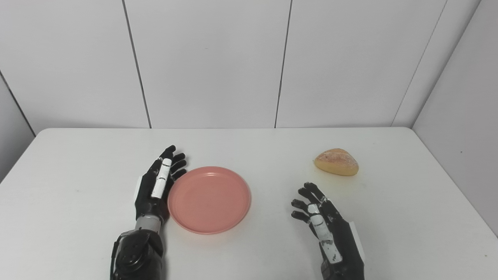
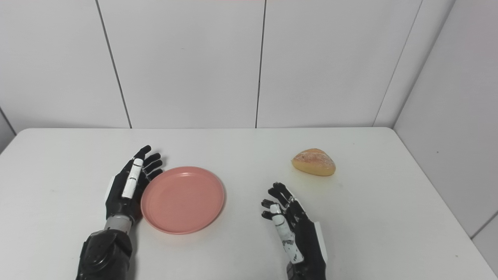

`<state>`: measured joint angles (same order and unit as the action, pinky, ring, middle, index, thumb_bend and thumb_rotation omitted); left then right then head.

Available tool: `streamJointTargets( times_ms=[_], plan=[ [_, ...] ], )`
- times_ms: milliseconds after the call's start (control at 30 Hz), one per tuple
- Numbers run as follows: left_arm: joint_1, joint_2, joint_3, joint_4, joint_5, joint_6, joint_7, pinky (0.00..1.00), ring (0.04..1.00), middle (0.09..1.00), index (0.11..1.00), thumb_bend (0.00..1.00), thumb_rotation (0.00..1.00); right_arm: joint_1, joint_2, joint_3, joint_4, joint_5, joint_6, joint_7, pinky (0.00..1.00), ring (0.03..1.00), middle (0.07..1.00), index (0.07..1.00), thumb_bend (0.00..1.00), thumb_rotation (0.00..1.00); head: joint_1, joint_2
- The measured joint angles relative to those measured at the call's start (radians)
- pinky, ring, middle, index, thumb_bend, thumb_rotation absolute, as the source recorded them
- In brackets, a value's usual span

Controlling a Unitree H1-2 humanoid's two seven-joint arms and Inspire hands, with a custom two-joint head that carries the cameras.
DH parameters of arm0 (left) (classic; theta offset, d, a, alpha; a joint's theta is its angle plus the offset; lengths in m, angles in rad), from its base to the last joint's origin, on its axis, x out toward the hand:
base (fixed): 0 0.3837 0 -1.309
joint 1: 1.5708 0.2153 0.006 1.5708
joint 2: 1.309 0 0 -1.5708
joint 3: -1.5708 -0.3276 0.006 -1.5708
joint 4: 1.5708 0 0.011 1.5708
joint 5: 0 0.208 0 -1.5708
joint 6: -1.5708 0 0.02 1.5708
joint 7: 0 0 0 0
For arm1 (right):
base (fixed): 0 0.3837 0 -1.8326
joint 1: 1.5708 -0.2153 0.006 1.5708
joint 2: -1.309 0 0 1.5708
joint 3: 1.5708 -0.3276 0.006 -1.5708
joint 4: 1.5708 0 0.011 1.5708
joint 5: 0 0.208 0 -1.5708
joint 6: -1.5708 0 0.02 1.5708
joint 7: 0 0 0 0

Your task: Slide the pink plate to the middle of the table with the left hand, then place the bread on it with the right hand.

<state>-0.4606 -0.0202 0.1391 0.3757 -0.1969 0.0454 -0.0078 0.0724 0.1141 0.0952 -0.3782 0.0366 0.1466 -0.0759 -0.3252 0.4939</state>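
Observation:
The pink plate lies flat on the white table, slightly left of centre. My left hand is open, fingers stretched forward, its inner side right against the plate's left rim. A golden bread roll rests on the table at the right, farther back. Nearer than the bread and a little to its left, my right hand hovers open with fingers slightly curled and holds nothing. The plate and the bread show the same way in the right eye view.
White wall panels stand behind the table, and a side wall runs along its right edge. The table's rounded far corners sit at left and right.

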Motion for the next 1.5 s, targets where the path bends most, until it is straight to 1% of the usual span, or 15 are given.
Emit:
streamJointTargets(
  times_ms=[67,167,300,333,400,467,500,533,700,833,1000,1100,1167,1267,1500],
  plan=[
    [0.0,-0.001,0.0,0.004,0.0,-0.006,0.001,0.76,0.77,0.739,0.784,0.52,0.66,-0.024,-0.03,-0.014,-0.024,-0.016,0.046,0.004,0.71,0.792,0.83,0.814,0.68,0.72,0.009,-0.018],
    [0.0,-0.001,0.0,0.006,0.0,-0.014,0.007,0.75,0.765,0.742,0.79,0.51,0.66,-0.089,-0.09,-0.038,-0.056,-0.052,0.143,0.013,0.69,0.788,0.847,0.818,0.69,0.74,0.009,-0.018],
    [0.001,-0.006,0.0,0.001,0.0,-0.014,0.008,0.75,0.77,0.741,0.783,0.54,0.65,-0.179,-0.178,-0.05,-0.062,-0.154,0.22,0.023,0.65,0.772,0.838,0.819,0.73,0.79,0.005,-0.02],
    [0.002,-0.007,0.001,-0.002,-0.001,-0.014,0.008,0.76,0.771,0.737,0.787,0.54,0.64,-0.199,-0.198,-0.046,-0.062,-0.195,0.234,0.025,0.64,0.783,0.838,0.818,0.71,0.82,-0.001,-0.028],
    [0.004,-0.007,0.002,-0.008,-0.001,-0.013,0.007,0.77,0.772,0.733,0.787,0.54,0.65,-0.23,-0.242,-0.03,-0.062,-0.275,0.241,0.034,0.63,0.799,0.84,0.812,0.7,0.85,-0.002,-0.028],
    [0.005,-0.007,0.002,-0.01,-0.001,-0.013,0.007,0.78,0.769,0.743,0.784,0.51,0.66,-0.257,-0.287,-0.01,-0.062,-0.367,0.242,0.044,0.73,0.834,0.85,0.804,0.74,0.89,-0.009,-0.031],
    [0.006,-0.007,0.001,-0.011,-0.001,-0.013,0.007,0.79,0.77,0.742,0.783,0.52,0.65,-0.266,-0.31,0.002,-0.062,-0.412,0.242,0.045,0.73,0.828,0.848,0.8,0.77,0.9,-0.009,-0.031],
    [0.008,-0.007,0.001,-0.011,-0.001,-0.013,0.006,0.8,0.77,0.742,0.783,0.52,0.65,-0.278,-0.34,0.015,-0.061,-0.476,0.242,0.052,0.73,0.826,0.847,0.799,0.77,0.9,-0.009,-0.031],
    [0.011,-0.008,0.006,-0.012,-0.018,-0.012,0.004,0.8,0.768,0.737,0.777,0.52,0.63,-0.338,-0.434,0.031,-0.044,-0.652,0.236,0.067,0.63,0.761,0.805,0.786,0.79,0.91,0.0,-0.018],
    [0.011,-0.008,0.004,-0.018,-0.021,-0.002,0.004,0.79,0.763,0.728,0.773,0.53,0.63,-0.407,-0.503,0.053,0.009,-0.792,0.208,0.072,0.62,0.75,0.802,0.79,0.8,0.91,0.006,0.003],
    [0.009,-0.005,0.002,-0.02,-0.022,0.005,-0.003,0.8,0.769,0.718,0.783,0.54,0.66,-0.493,-0.543,0.054,0.108,-0.856,0.169,0.076,0.57,0.707,0.776,0.779,0.81,0.88,0.005,0.014],
    [0.006,-0.001,0.003,-0.015,-0.028,0.005,-0.014,0.82,0.774,0.72,0.804,0.55,0.65,-0.534,-0.563,0.066,0.184,-0.911,0.137,0.069,0.66,0.734,0.771,0.772,0.81,0.84,-0.012,0.009],
    [0.001,0.0,0.006,-0.01,-0.043,0.005,-0.018,0.82,0.776,0.723,0.815,0.56,0.66,-0.556,-0.572,0.076,0.232,-0.947,0.128,0.064,0.67,0.736,0.765,0.769,0.82,0.84,-0.032,0.0],
    [-0.003,0.007,0.006,0.002,-0.046,0.004,-0.033,0.84,0.784,0.736,0.831,0.57,0.68,-0.584,-0.573,0.09,0.299,-0.986,0.125,0.059,0.66,0.726,0.747,0.751,0.83,0.83,-0.09,-0.021],
    [-0.011,0.011,0.014,0.012,-0.065,0.004,-0.037,0.79,0.774,0.721,0.804,0.57,0.69,-0.659,-0.571,0.13,0.5,-1.011,0.114,0.045,0.66,0.733,0.747,0.746,0.84,0.85,-0.12,-0.032]
  ],
)
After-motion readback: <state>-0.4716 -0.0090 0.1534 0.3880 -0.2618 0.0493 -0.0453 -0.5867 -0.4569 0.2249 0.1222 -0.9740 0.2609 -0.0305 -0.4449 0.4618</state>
